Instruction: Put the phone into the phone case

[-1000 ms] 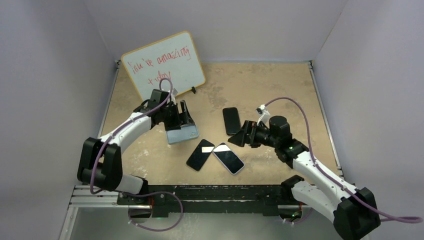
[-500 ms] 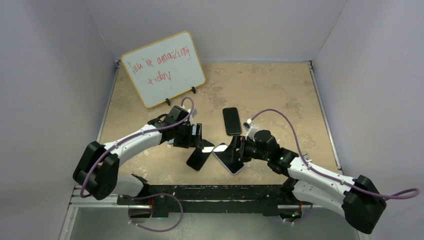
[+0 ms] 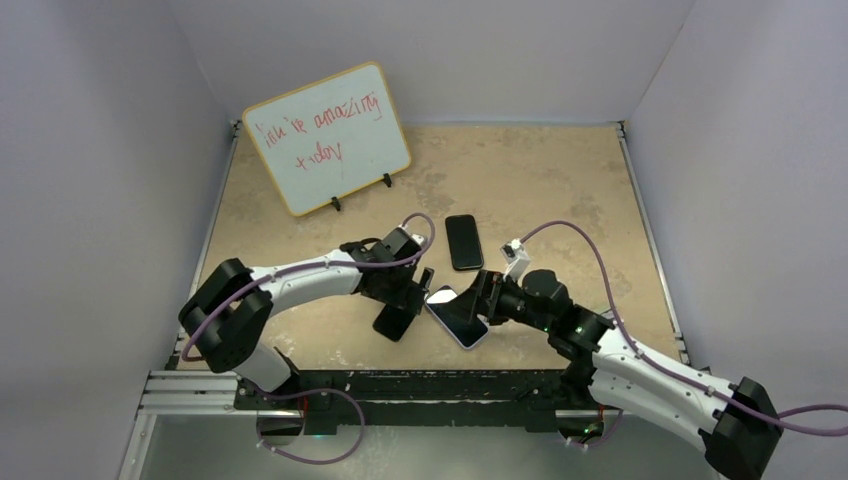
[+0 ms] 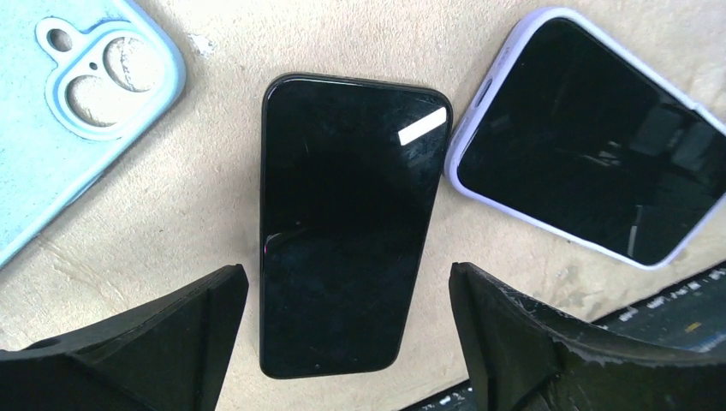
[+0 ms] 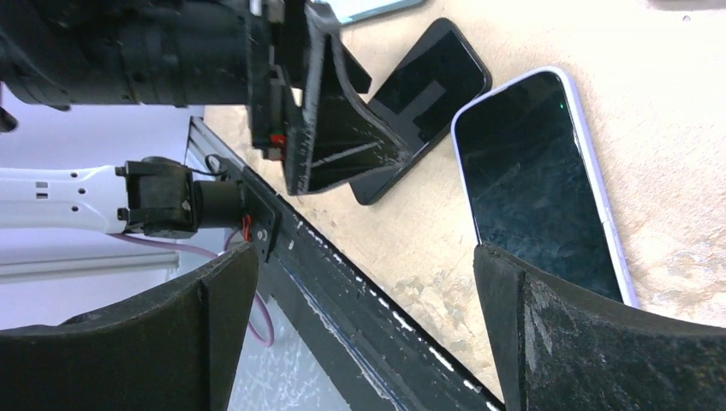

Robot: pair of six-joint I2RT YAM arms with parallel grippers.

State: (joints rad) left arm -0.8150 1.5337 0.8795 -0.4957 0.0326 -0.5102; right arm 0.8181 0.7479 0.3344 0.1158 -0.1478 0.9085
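A bare black phone [image 4: 347,223] lies screen up on the table, near the front edge [image 3: 397,322]. My left gripper [image 4: 347,342] is open and hovers over it, a finger on each side, not touching it; it is also in the top view [image 3: 412,290]. An empty light blue phone case [image 4: 77,103] lies flat to the phone's left; my left arm hides it in the top view. A phone in a lilac-white case [image 3: 458,316] lies to the right. My right gripper [image 5: 368,334] is open and empty beside that phone [image 5: 539,180].
A second black phone [image 3: 463,242] lies farther back at the centre. A whiteboard [image 3: 328,137] with red writing stands at the back left. The black front rail [image 3: 420,385] runs just below the phones. The two grippers are close together.
My left arm has swung from the blue case towards the near centre and now sits over the black phone. My right gripper has moved left and nearer, beside the cased phone.
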